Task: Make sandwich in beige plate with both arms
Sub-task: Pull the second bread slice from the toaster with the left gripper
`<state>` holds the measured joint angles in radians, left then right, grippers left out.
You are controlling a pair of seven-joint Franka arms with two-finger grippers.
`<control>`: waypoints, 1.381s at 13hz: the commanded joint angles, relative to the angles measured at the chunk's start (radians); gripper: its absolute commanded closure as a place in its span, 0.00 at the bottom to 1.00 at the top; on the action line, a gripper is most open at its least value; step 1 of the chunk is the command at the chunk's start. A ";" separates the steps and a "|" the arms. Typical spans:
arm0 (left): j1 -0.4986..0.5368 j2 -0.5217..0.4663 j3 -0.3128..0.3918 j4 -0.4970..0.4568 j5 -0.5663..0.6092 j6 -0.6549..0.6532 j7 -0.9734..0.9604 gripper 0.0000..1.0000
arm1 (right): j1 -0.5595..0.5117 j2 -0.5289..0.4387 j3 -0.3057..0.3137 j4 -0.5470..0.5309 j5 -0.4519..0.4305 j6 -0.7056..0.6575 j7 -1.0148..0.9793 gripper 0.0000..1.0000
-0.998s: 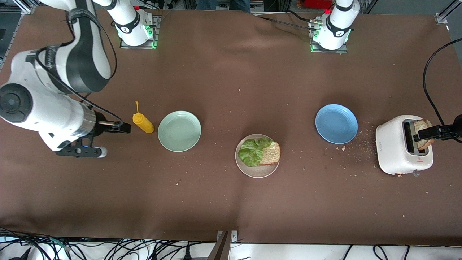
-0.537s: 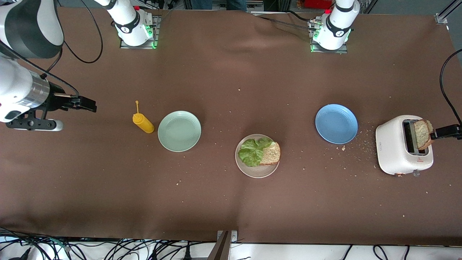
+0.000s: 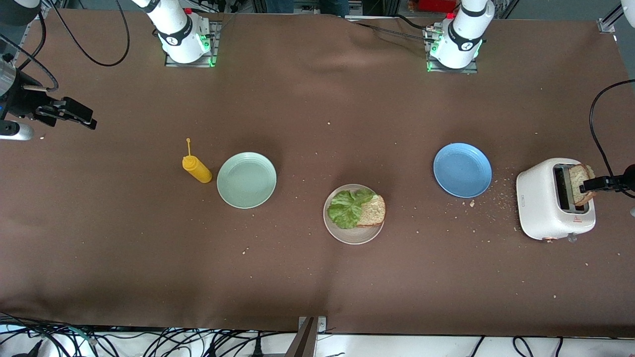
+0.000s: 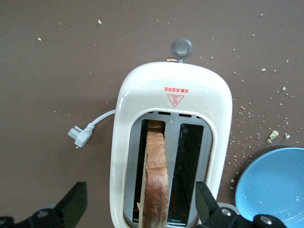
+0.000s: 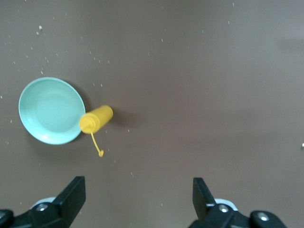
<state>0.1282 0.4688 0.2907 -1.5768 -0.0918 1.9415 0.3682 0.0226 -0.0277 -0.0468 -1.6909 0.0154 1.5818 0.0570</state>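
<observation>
**Second slice waits in the toaster as the sandwich stands half built**

The left pincer (image 4: 137, 209) hovers directly over the white two-slot toaster (image 3: 554, 204) at the left arm's end of the brown cloth-covered surface (image 3: 307, 277), its jaws spread wide on either side of the brown wholegrain bread slice (image 4: 156, 183) standing upright in one slot. To lift cleanly, the jaws should probably close on the slice's flat faces, then rise straight so the crust clears the slot.

On the round beige plate (image 3: 342, 233), between the mint-green plate (image 3: 246, 179) and the blue plate (image 3: 462, 170) and nearer the camera, lie a first slice (image 3: 372, 211) and a ruffled green lettuce leaf (image 3: 347, 208).

The right pincer (image 3: 74, 113) is drawing back, jaws wide and empty, over the right arm's end of the surface, well apart from the yellow squeeze bottle (image 3: 196, 168).
</observation>
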 commanded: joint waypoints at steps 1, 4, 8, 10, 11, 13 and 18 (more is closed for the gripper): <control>0.017 -0.038 -0.010 -0.077 -0.014 0.037 0.021 0.38 | -0.071 -0.047 0.050 -0.035 -0.017 -0.023 -0.013 0.00; 0.002 -0.033 -0.011 -0.054 0.041 -0.045 0.017 1.00 | -0.098 -0.044 0.089 -0.033 -0.061 0.029 -0.020 0.00; -0.012 -0.041 -0.015 0.033 0.032 -0.169 0.014 1.00 | -0.087 -0.026 0.091 -0.029 -0.051 0.087 -0.037 0.00; -0.025 -0.041 -0.016 0.095 0.021 -0.243 0.003 1.00 | -0.076 -0.028 0.075 -0.029 -0.045 0.090 -0.086 0.00; -0.029 -0.041 -0.015 0.116 -0.014 -0.262 0.003 1.00 | -0.050 -0.029 0.041 -0.029 -0.013 0.084 -0.086 0.00; -0.025 -0.042 -0.013 0.171 -0.075 -0.309 0.002 1.00 | -0.027 -0.028 0.002 -0.029 0.005 0.076 -0.092 0.00; -0.067 -0.041 -0.085 0.316 -0.211 -0.522 0.002 1.00 | -0.019 -0.021 0.008 -0.018 -0.003 0.081 -0.089 0.00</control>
<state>0.0746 0.4189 0.2411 -1.2785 -0.2201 1.4577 0.3701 -0.0091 -0.0430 -0.0275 -1.7036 -0.0021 1.6530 -0.0180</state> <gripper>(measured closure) 0.885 0.000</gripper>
